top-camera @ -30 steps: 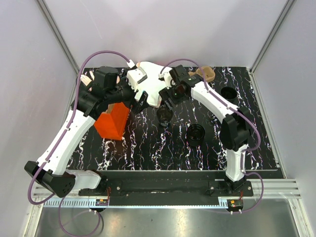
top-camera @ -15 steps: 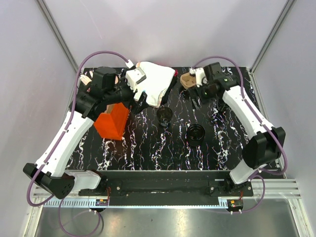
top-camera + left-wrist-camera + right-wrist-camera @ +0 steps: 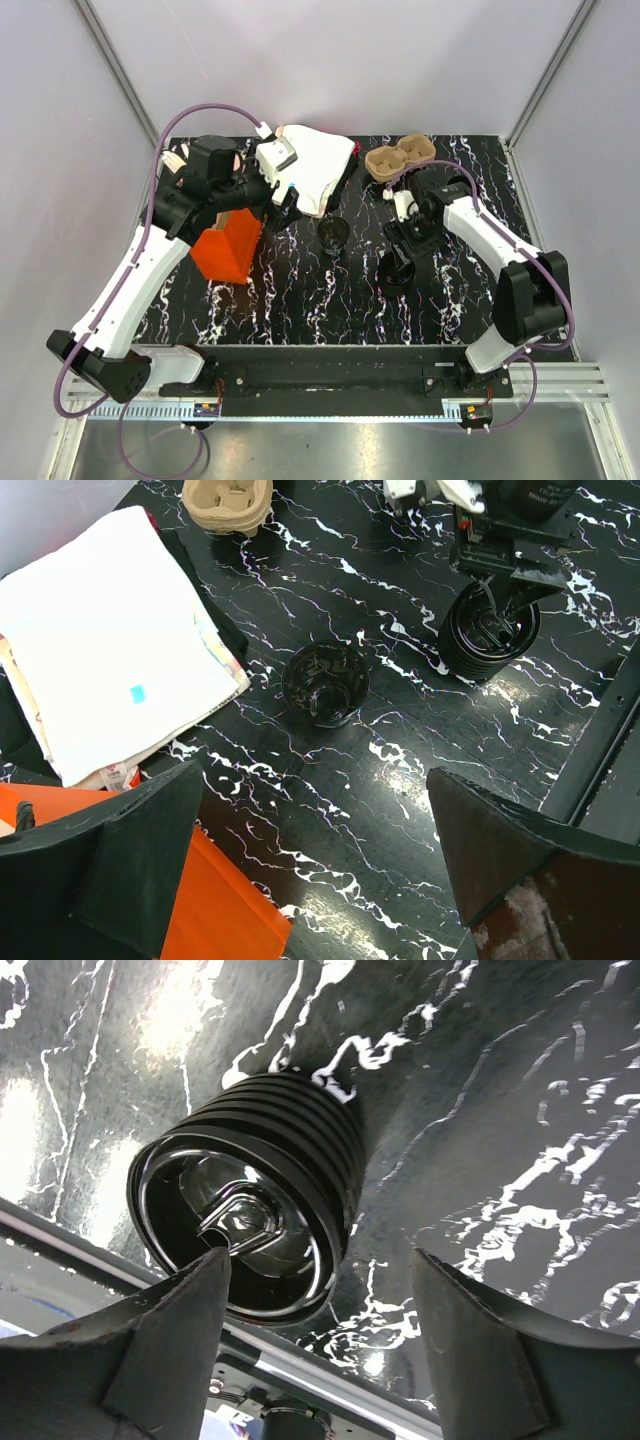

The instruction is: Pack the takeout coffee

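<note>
The left arm (image 3: 150, 268) reaches toward the surface's far-left corner, jaws wide apart. The right arm (image 3: 482, 228) folds downward, jaws parted.

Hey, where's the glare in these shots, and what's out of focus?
Right wrist view: glare on the table, top left, and on the lid stack; right fingers soft. Left wrist view: table glare beside the lid stack; left fingers blurred. Top view: even, sharp.

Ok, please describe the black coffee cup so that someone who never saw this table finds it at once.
On the black marbled table, look just in front of the white paper stack at the back. The black cup stands there upright and alone. Unlike the ribbed lid stack to its right, it is one smooth cup with an open top.
</note>
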Controlling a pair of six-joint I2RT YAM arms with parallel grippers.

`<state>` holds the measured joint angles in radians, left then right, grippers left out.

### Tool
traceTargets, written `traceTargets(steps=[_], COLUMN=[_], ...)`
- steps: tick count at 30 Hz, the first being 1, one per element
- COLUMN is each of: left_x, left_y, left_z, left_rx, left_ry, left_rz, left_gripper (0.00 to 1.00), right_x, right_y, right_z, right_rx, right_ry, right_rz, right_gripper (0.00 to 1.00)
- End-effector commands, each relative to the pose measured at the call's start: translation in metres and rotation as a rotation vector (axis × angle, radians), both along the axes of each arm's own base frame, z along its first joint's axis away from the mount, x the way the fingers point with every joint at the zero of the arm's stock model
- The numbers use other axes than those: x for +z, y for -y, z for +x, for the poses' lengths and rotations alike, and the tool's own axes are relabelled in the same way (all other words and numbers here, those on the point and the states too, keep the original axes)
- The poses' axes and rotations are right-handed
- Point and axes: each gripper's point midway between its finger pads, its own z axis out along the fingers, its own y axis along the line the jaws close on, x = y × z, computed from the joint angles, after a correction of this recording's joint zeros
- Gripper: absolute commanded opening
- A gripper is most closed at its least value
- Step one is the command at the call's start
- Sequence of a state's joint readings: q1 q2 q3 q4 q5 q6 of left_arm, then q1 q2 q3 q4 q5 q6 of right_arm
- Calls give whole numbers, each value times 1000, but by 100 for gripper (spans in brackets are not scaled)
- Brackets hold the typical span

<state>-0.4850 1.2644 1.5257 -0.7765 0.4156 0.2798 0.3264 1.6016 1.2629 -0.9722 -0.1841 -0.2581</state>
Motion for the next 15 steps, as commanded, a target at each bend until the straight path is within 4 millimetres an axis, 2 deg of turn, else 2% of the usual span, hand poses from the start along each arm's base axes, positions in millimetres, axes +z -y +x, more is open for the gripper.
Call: traceTargets(steps=[1,9,15], left_x=[21,19,21], left_y=[5,4,6], left_z=[-7,-6,-7], left_rx=[-24,-20,-25], left_ry=[43,41,42], left_rz=[-50,-46,-51], left_gripper=[99,99,99], right_x=[-1,-12,-22], right_y=[-10,-13,-11], right_z=[4,2,2], right_rx=[21,10,-9], right_ry=[18,-35,-61], right_rz=[65,120,144], right_gripper=[76,68,68])
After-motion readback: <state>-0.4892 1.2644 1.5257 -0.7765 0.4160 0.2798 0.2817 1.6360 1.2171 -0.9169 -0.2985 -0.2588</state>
